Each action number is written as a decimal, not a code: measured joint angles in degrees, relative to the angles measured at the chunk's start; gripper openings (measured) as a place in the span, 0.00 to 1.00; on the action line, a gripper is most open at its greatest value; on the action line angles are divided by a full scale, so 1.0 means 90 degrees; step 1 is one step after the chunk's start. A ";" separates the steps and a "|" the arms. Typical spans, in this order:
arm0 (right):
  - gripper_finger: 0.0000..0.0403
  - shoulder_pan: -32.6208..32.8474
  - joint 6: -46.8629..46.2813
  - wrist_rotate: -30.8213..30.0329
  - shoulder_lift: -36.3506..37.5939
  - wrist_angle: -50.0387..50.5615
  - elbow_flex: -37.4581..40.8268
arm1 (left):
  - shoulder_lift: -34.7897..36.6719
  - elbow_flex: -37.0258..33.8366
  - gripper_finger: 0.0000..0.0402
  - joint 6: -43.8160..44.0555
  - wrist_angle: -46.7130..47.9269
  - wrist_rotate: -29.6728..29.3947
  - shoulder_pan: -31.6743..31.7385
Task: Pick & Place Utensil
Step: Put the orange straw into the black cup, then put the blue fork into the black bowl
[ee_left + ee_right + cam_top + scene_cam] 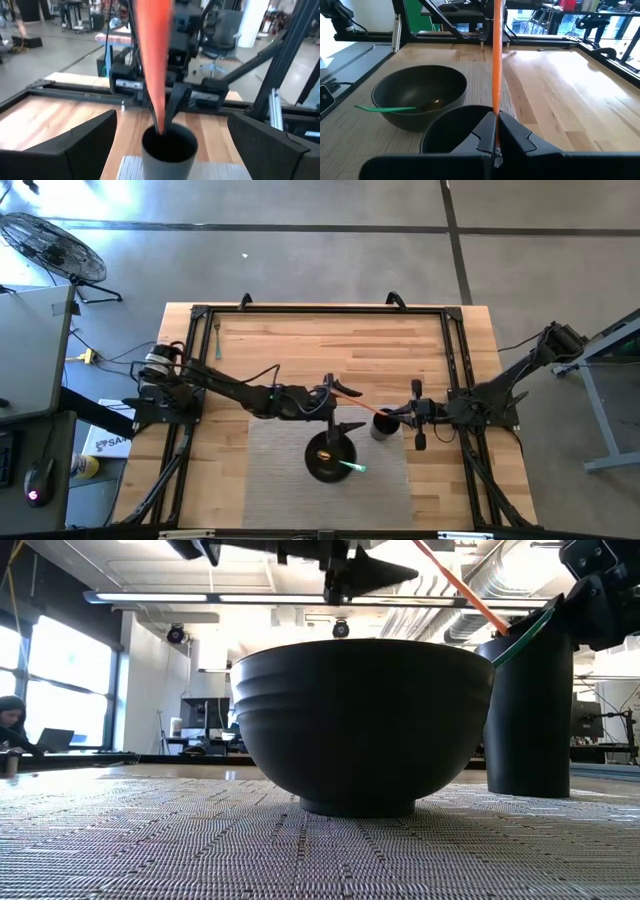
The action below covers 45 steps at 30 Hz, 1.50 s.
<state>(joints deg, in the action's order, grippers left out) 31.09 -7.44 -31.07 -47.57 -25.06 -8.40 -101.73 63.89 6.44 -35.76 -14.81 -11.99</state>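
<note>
Right hand (496, 142) is pinched tight on the low end of an orange utensil (496, 60), just over the mouth of a dark cup (382, 427). The utensil's stem slants up and away from the cup toward the left arm, its lower end at the cup's rim. Seen from above, this hand sits right beside the cup, on the side toward the right arm's base.

Left hand (345, 408) hangs spread wide, gripping nothing, on the other side of the cup and above the far edge of a black bowl (330, 457). The orange stem passes between its two fingers (75, 145) without touching them, as far as I can tell.

Bowl and cup both stand on a grey woven mat (270, 470), the bowl nearer the front edge, the cup just beside it toward the right arm. A green utensil (352, 467) lies in the bowl, its handle leaning out over the rim.

Beyond the mat the wooden table (300, 340) carries a fork (216, 338) near its far left corner, well apart from everything else. A person (12, 725) sits at a desk deep in the room.
</note>
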 joint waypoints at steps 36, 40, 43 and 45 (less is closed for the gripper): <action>0.34 0.0015 0.0493 -0.0071 0.0007 0.2522 -0.2389 | 0.2129 0.0008 0.93 0.0504 0.3381 -0.0501 -0.0002; 0.34 0.0015 0.0369 -0.0080 0.0007 0.2558 -0.2409 | 0.2861 0.0006 0.93 0.1181 0.5087 -0.0678 -0.0007; 0.34 0.0017 0.0357 -0.0099 0.0007 0.2580 -0.2409 | 0.3273 0.0007 0.93 0.1906 0.6382 -0.1375 -0.0002; 0.34 0.0017 0.0322 -0.0102 0.0007 0.2562 -0.2409 | 0.3463 0.0005 0.93 0.2518 0.7343 -0.2028 0.0000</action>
<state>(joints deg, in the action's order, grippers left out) 31.24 -4.55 -31.99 -47.51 -2.00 -30.09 -70.56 63.94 29.10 30.32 -33.06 -11.99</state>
